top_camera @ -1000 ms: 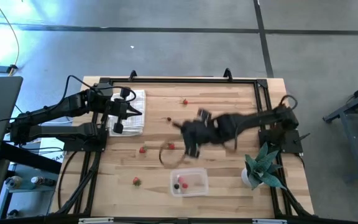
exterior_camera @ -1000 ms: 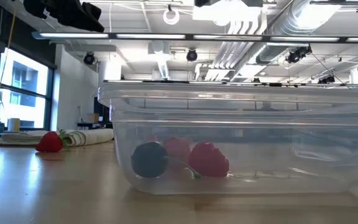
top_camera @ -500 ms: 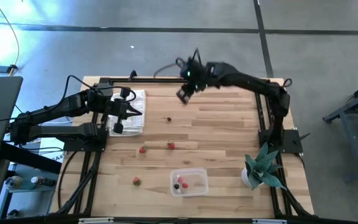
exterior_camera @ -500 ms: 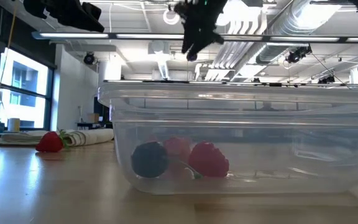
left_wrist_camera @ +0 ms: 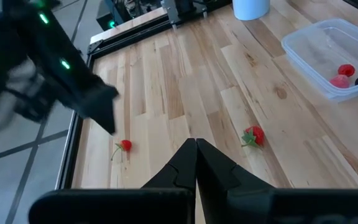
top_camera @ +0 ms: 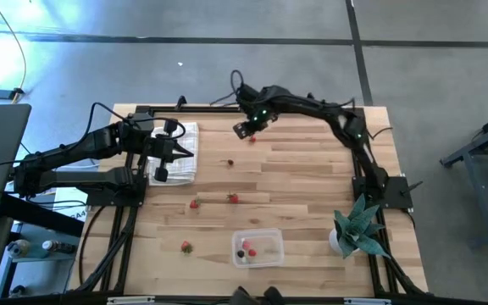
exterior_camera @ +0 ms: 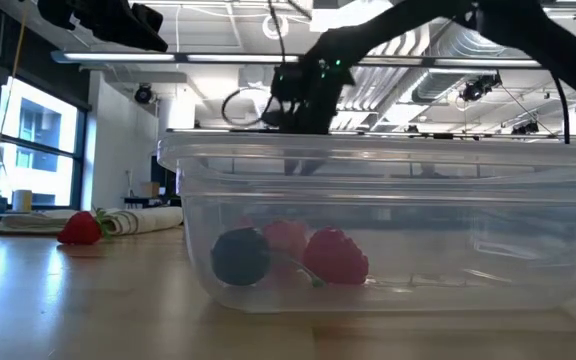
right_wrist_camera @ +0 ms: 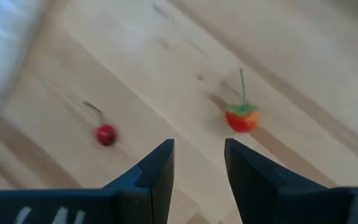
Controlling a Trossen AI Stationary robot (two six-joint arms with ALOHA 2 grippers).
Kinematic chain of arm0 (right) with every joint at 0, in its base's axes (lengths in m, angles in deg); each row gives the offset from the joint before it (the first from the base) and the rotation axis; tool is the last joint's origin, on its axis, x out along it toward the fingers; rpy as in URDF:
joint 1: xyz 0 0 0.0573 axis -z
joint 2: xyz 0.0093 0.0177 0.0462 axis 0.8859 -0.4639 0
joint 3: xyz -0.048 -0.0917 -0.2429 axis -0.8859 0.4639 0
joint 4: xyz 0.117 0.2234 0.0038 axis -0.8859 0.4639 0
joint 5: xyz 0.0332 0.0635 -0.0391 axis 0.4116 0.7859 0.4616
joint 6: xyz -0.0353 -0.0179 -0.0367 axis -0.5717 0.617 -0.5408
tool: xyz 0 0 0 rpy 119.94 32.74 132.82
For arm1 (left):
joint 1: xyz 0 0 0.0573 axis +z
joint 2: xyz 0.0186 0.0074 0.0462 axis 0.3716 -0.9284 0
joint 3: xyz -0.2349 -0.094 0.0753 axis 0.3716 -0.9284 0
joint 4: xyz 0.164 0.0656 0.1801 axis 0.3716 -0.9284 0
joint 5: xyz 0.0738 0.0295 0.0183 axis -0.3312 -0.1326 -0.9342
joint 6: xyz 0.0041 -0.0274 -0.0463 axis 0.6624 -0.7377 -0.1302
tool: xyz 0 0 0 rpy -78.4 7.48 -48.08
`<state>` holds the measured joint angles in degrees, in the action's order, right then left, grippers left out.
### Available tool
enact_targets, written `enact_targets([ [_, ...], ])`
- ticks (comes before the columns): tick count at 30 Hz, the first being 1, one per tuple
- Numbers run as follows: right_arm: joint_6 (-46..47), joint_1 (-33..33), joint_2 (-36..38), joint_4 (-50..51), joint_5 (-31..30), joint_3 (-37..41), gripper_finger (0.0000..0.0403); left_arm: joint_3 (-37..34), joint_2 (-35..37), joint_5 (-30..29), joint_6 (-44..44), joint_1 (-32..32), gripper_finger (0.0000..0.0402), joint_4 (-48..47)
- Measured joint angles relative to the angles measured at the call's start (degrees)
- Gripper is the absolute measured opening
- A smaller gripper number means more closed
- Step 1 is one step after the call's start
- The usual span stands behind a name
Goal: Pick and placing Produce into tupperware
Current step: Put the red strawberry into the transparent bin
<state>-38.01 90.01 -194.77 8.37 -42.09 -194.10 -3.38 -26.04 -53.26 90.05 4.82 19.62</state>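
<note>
The clear tupperware (top_camera: pixel 258 247) stands near the table's front edge with three pieces of produce in it: a dark one (exterior_camera: pixel 240 256) and two red ones (exterior_camera: pixel 336 256). More red produce lies loose on the wood (top_camera: pixel 195 203) (top_camera: pixel 233 199) (top_camera: pixel 185 247). My right gripper (top_camera: pixel 244 130) hangs open, pointing down, at the far middle of the table, just above a red piece with a green stem (right_wrist_camera: pixel 242 118); a small red cherry (right_wrist_camera: pixel 105 134) lies close by. My left gripper (top_camera: pixel 185 153) is shut and hovers over the white cloth (top_camera: pixel 176 140) at the far left, holding nothing.
A teal spiky potted plant (top_camera: pixel 358 224) stands at the near right corner. A black frame (top_camera: pixel 244 110) runs round the table top. A tiny dark piece (top_camera: pixel 230 162) lies in the far middle of the wood.
My right gripper has swung from above the middle of the table, near the tupperware, out to the far edge and then down toward the red piece with the green stem, rolling as it went. The produce and the tupperware have not moved.
</note>
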Motion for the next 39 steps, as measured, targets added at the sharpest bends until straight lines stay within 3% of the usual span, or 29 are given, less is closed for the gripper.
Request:
enact_targets([
  [7,-4.62,0.14,-4.1,4.0,-0.25,0.02,0.0134,0.0,0.0,0.01,0.0,-0.02,0.0001,0.01],
  [17,-7.29,0.88,-4.5,3.41,-0.28,0.02,0.0135,0.0,-0.02,0.01,0.0,0.0,0.0001,0.01],
  [27,-7.06,1.43,-4.6,2.82,-2.23,0.02,0.0198,0.0,-0.02,0.01,0.0,-0.02,0.0001,0.01],
  [39,-5.99,0.61,-8.63,1.63,-1.76,0.15,0.0204,0.0,0.0,0.0,0.0,-0.02,0.0001,0.0],
])
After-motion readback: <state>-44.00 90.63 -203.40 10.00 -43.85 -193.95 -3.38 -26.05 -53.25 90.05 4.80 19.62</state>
